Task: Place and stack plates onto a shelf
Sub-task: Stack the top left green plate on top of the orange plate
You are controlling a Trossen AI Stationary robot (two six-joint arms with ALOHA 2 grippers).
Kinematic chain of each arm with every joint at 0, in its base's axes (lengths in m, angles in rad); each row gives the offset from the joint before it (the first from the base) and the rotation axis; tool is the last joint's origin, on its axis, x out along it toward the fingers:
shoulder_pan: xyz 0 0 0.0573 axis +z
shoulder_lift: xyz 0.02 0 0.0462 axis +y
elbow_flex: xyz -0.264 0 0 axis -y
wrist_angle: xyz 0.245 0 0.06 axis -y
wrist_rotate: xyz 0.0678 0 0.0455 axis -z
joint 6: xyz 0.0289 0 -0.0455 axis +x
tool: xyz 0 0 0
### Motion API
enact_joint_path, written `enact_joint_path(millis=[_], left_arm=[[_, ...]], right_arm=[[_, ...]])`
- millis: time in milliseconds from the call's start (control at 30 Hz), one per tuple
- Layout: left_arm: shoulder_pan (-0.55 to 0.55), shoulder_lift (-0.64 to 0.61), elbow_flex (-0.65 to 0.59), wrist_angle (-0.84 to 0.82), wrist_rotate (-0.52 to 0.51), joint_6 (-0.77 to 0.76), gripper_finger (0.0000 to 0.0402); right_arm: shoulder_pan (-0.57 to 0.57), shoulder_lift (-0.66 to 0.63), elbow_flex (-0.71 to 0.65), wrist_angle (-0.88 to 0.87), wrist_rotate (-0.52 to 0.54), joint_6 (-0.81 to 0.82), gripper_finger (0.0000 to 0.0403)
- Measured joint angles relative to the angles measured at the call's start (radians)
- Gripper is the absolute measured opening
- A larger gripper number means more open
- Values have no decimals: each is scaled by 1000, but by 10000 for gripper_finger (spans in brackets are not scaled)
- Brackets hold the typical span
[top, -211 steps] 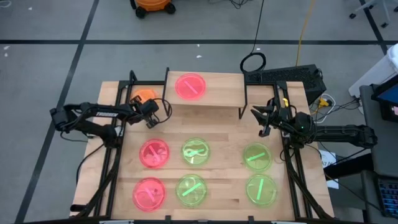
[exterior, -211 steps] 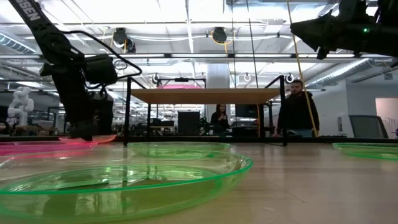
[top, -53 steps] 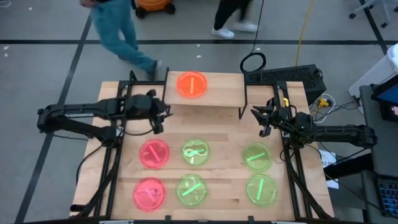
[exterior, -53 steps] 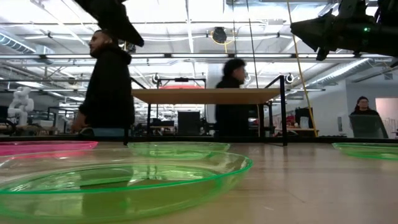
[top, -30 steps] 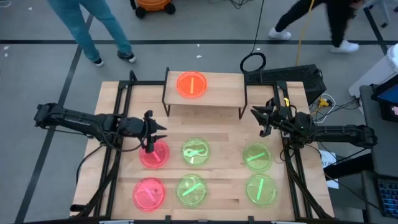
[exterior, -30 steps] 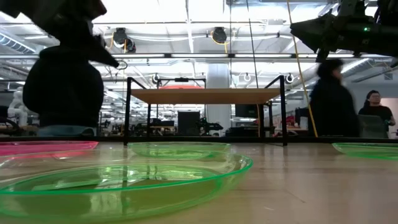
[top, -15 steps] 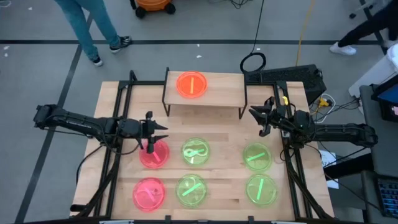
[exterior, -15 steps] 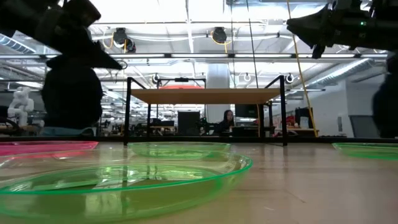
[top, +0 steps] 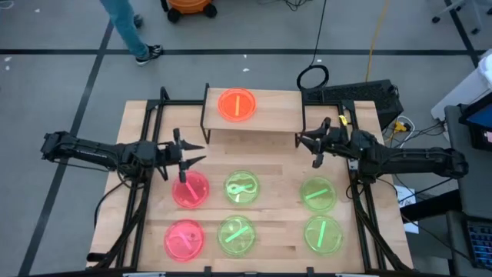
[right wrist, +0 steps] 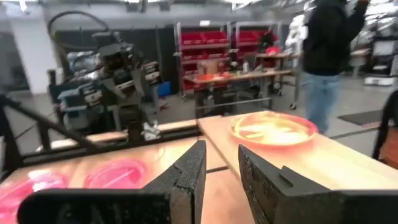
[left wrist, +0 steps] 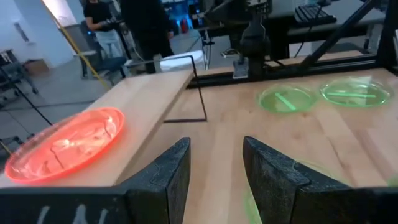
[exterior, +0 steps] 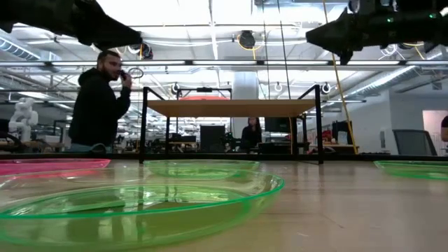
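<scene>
On the shelf (top: 254,111), a small light-wood board on thin black legs at the far middle of the table (top: 369,238), lies an orange-red plate (top: 237,105), on the left half of the board; from above I cannot tell if it is one plate or several. The same plate shows in the left wrist view (left wrist: 65,142) and in the right wrist view (right wrist: 273,130), and in the low view only a thin red edge (exterior: 203,97) is seen above the board. The other plates lie flat on the table in front of the shelf, in two rows: a pink plate (top: 190,189), a green plate with a curled mark (top: 242,188) and a green plate with a stick mark (top: 317,193) in the nearer-to-shelf row, then a second pink plate (top: 184,238) and two more green plates (top: 237,235) (top: 323,235) in the row at the table's front edge. The left gripper (top: 189,154) is in the air above the far edge of the first pink plate, with its fingers partly open and nothing between them. The right gripper (top: 311,146) is in the air just beside the right end of the shelf, its fingers also apart and empty. A person (exterior: 98,101) stands in the room behind the table.
</scene>
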Motion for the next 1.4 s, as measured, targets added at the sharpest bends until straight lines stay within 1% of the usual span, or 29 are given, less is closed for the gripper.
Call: enact_joint_path(millis=[167,267,433,533,800,933,1167,1233,1400], left_arm=[[0,6,-4,-15,7,-30,154],[0,6,-4,-27,17,-65,154],[-1,6,-18,-35,60,-81,154],[-1,6,-38,11,60,-84,154],[-1,6,-114,136,60,-106,154],[-1,6,-121,141,60,-111,154],[-1,6,-121,130,65,-122,154],[-1,6,-112,92,89,-164,154],[-1,41,-12,-224,94,-335,154]], right_arm=[[8,59,32,-8,-79,9,77],[44,114,50,20,-80,20,77],[102,218,90,25,-79,-52,77],[116,283,103,43,-78,-78,77],[170,425,106,136,-79,-27,77],[208,484,106,163,-78,-27,77],[237,578,106,250,-76,-27,77],[238,588,106,255,-76,-37,77],[238,566,106,254,-77,-98,77]])
